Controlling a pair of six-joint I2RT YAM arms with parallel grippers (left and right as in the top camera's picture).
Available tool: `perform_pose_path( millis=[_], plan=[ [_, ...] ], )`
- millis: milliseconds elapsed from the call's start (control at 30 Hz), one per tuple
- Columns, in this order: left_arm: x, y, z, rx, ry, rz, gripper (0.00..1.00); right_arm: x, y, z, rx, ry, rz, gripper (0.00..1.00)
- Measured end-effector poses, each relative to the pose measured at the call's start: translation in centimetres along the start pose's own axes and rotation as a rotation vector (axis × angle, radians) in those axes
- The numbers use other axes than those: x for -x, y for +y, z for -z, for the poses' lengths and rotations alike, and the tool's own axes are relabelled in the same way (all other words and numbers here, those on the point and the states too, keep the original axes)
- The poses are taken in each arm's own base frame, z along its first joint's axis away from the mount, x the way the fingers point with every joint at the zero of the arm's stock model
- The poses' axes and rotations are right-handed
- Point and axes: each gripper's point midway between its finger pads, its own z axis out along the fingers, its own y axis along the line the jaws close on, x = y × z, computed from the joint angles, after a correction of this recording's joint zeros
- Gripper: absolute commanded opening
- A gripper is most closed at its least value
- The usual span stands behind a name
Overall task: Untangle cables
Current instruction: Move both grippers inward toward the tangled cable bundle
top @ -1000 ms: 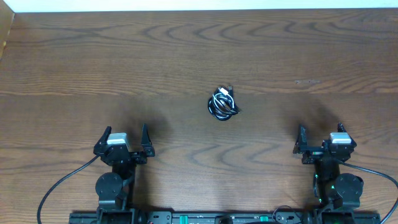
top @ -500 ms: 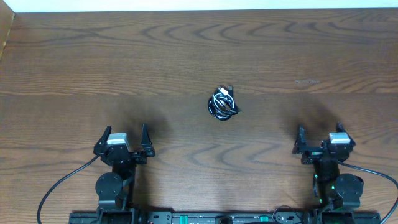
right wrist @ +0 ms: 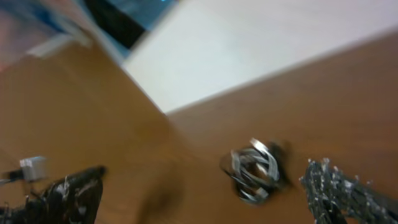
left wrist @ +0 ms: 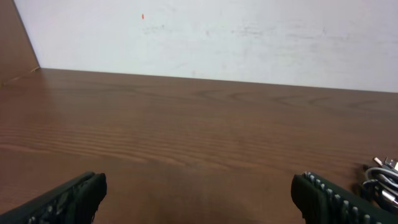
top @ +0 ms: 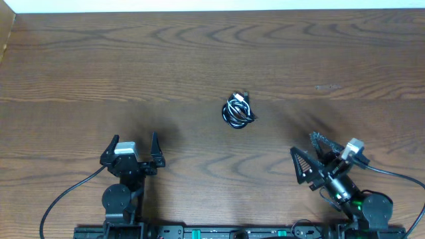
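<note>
The cables (top: 238, 111) lie as one small knotted bundle of black and white cords near the middle of the table. In the left wrist view the cables (left wrist: 380, 180) peek in at the right edge. My left gripper (top: 135, 141) rests open near the front left, its jaws wide apart (left wrist: 199, 182) over bare wood. My right gripper (top: 303, 143) is open, turned diagonally toward the bundle, and still a good way from it. In the blurred right wrist view the cables (right wrist: 254, 171) lie ahead, nearer the right finger, with nothing between the open jaws of the gripper (right wrist: 205, 182).
The wooden table (top: 99, 66) runs back to a white wall (left wrist: 249, 37). A thick black wire curves from the left arm down to the front edge, and another trails from the right arm (top: 398, 178).
My right arm has swung left and turned its gripper diagonally toward the bundle. The left arm and the cables have not moved.
</note>
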Motion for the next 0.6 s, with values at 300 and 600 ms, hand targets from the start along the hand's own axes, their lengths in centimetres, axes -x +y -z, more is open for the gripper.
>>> perform_pose_path(
  millis=[300,600],
  plan=[
    [1.3,-3.3,0.3,-0.194,-0.054,0.065,0.99,2.2,3.5,0.3,0.098,-0.027,0.029,0.99],
    [10.7,-7.5,4.0,-0.464,-0.255,0.179,0.99,5.6,5.6,2.2,-0.097,0.024,0.148,0.99]
  ],
)
